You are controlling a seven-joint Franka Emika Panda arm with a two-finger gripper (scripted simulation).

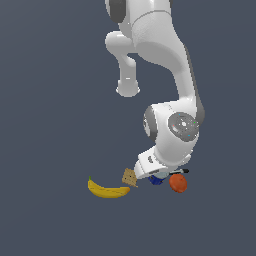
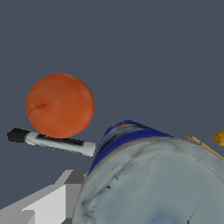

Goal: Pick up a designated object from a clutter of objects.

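Observation:
The designated object, a dark-blue can (image 1: 157, 180) with a pale silvery lid (image 2: 153, 188), sits in the clutter directly under my hand. It fills the near part of the wrist view, its blue side (image 2: 124, 136) showing. My gripper (image 1: 156, 177) is down around the can. One grey finger (image 2: 52, 201) shows right against the can's side; the other finger is hidden. Whether the jaws press on the can is not visible. An orange-red ball (image 1: 178, 183) (image 2: 60, 105) lies just beside the can.
A thin black-and-silver tool (image 2: 52, 142) (image 1: 180, 171) lies between ball and can. A tan cracker (image 1: 129, 177) and a yellow banana (image 1: 107, 190) lie on the exterior view's left of the can. The cracker's edge (image 2: 200, 144) shows past the lid.

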